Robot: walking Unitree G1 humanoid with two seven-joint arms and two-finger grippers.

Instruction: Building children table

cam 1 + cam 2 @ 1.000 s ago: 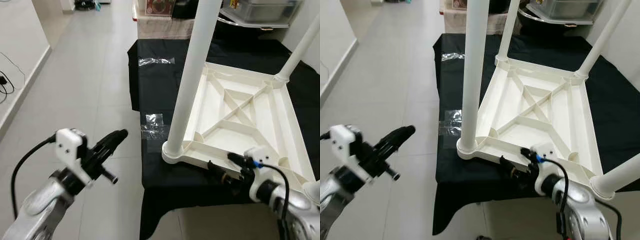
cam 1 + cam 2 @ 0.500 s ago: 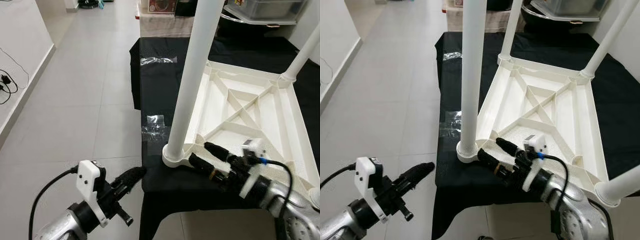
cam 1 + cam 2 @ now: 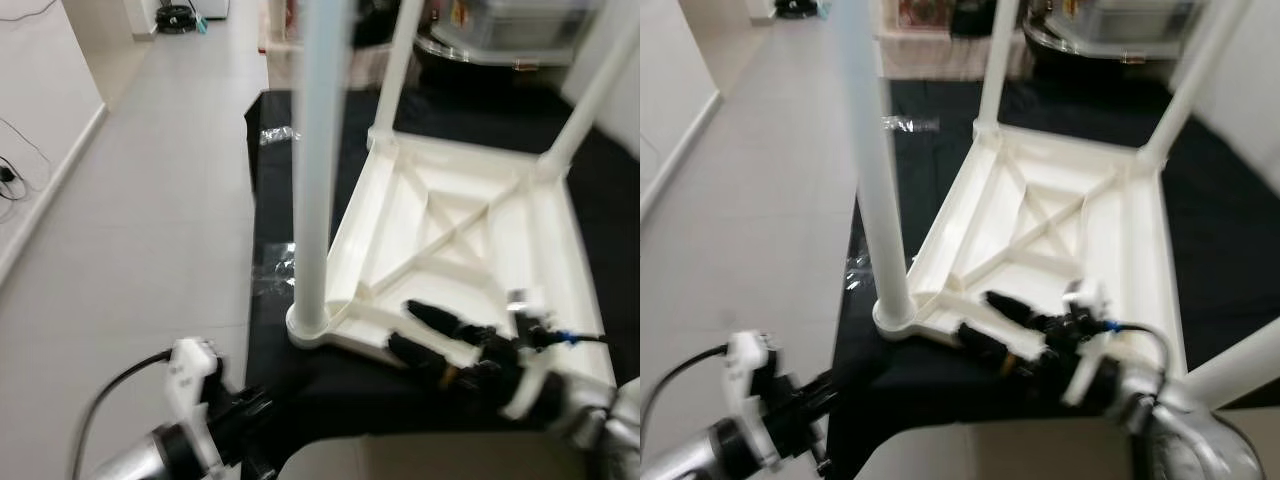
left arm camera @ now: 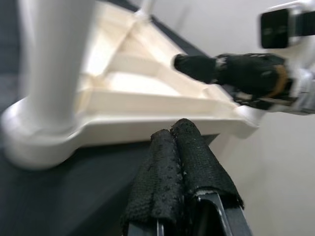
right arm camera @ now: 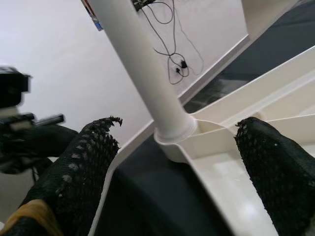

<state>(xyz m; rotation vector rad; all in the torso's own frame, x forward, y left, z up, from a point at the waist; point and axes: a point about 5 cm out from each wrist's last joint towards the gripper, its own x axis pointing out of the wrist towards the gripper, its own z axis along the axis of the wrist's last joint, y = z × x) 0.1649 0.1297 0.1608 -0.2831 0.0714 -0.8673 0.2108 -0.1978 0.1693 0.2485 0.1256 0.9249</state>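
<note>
On the black-covered bench [image 3: 300, 150] lies one white table [image 3: 470, 230] upside down, four legs [image 3: 322, 160] standing up. At its near edge my right gripper [image 3: 415, 330] is spread wide; my left gripper [image 4: 178, 135], fingers pressed together, is near the corner leg.

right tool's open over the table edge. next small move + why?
Probably close the right tool on the near rim of the upturned white plastic table. Its fingers straddle that rim beside the corner white plastic leg, open and gripping nothing; the shut left tool sits below the rim.
</note>
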